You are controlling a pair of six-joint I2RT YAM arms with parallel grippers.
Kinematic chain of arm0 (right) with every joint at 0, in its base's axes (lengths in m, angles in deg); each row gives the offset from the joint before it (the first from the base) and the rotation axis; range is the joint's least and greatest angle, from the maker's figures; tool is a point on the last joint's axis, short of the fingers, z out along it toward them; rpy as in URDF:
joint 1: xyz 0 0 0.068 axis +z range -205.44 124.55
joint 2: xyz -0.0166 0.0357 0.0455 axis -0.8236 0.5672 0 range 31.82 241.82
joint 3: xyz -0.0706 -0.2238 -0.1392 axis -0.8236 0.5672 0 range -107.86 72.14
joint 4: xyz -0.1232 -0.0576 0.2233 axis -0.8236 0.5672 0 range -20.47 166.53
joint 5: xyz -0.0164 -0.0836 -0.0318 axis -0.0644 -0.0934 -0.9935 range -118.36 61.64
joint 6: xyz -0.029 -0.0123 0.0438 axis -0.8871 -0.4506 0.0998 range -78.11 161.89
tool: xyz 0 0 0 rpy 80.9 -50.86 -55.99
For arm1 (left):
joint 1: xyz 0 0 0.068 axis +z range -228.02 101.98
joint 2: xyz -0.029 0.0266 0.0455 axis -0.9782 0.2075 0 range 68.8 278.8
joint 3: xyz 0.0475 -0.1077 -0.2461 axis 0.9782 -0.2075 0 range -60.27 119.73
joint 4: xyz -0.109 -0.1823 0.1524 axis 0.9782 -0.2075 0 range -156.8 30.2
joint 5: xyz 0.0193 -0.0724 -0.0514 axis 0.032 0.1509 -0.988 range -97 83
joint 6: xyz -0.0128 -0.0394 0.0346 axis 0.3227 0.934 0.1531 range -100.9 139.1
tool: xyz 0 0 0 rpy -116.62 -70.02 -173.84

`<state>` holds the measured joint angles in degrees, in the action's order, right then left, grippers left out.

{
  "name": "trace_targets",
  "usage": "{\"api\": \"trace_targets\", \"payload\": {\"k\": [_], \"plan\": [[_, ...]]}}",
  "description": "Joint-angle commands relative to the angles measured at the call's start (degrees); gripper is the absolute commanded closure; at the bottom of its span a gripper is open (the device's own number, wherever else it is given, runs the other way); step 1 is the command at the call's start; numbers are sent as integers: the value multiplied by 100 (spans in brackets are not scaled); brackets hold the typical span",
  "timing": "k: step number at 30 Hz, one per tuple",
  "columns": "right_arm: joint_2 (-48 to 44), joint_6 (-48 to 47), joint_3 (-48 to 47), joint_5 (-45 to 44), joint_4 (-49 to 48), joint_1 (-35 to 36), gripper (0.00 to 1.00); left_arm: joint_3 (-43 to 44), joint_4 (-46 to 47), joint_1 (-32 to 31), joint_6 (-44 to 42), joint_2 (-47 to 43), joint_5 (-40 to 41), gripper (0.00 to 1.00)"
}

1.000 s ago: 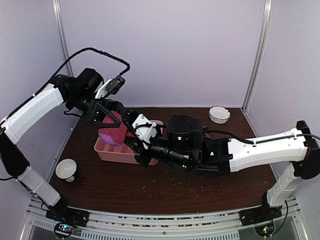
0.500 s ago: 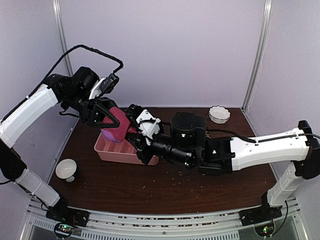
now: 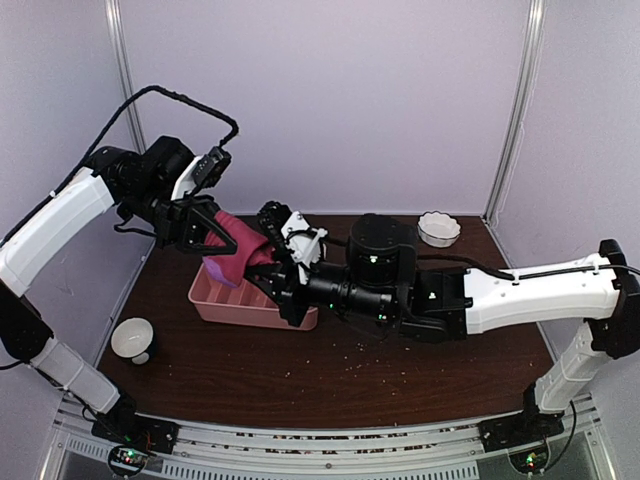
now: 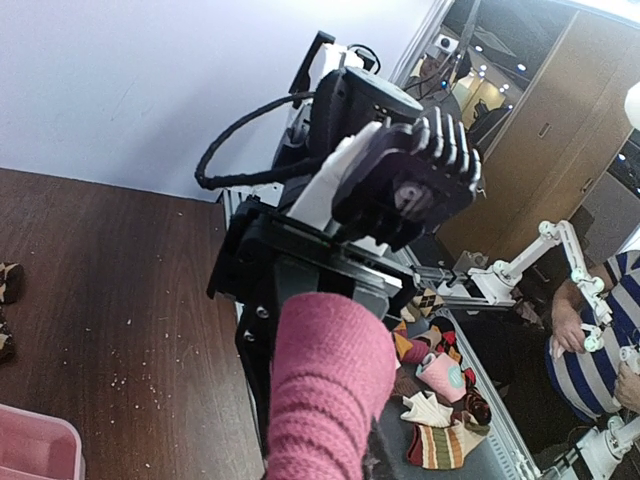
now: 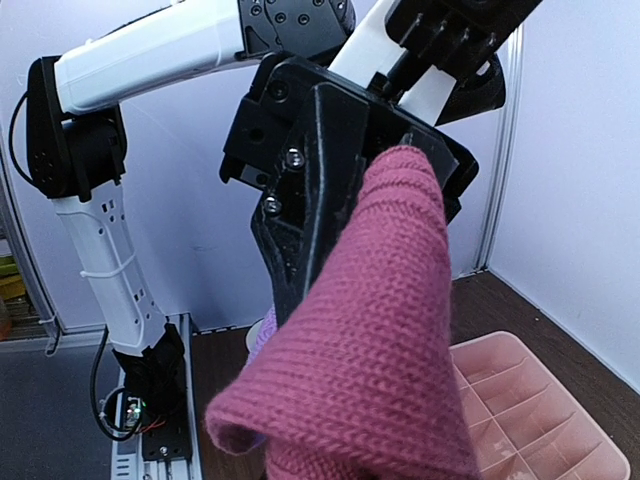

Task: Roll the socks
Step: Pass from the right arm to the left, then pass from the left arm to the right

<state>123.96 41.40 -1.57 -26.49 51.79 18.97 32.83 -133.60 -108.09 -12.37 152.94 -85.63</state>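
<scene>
The magenta-pink sock hangs in the air over the back of the pink tray, stretched between both grippers. My left gripper pinches its upper left end; its black fingers close on the knit at the top of the right wrist view. My right gripper is shut on the other end, and the sock spreads out from its jaws. In the left wrist view the sock hides my own fingertips. A scrap of brown-and-tan fabric lies on the table at that view's left edge, perhaps the checkered sock.
The pink divided tray stands on the dark table under the sock. A small white bowl stands at the left edge and a fluted white dish at the back right. Loose socks lie beyond the table edge.
My left gripper has kept its hold on the pink sock. The bundle over the tray has been drawn out and raised between the two grippers.
</scene>
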Motion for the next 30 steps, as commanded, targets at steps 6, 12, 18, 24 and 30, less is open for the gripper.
{"api": "trace_targets", "payload": {"k": [6,12,18,24,30], "plan": [[40,719,-328,1245,118,-262,90,187,-822,-248,-1256,-93,-95,100],[-151,1249,214,1677,-306,-472,51,511,-91,-220,-477,-153,748,100],[-650,1139,866,1954,-829,-495,27,604,122,-214,-234,-110,1160,100],[-629,1147,634,2039,-821,-498,23,589,191,-216,-128,-90,1096,100],[-226,1259,188,1681,-775,-498,31,531,208,-218,-110,-139,1062,100]]}}
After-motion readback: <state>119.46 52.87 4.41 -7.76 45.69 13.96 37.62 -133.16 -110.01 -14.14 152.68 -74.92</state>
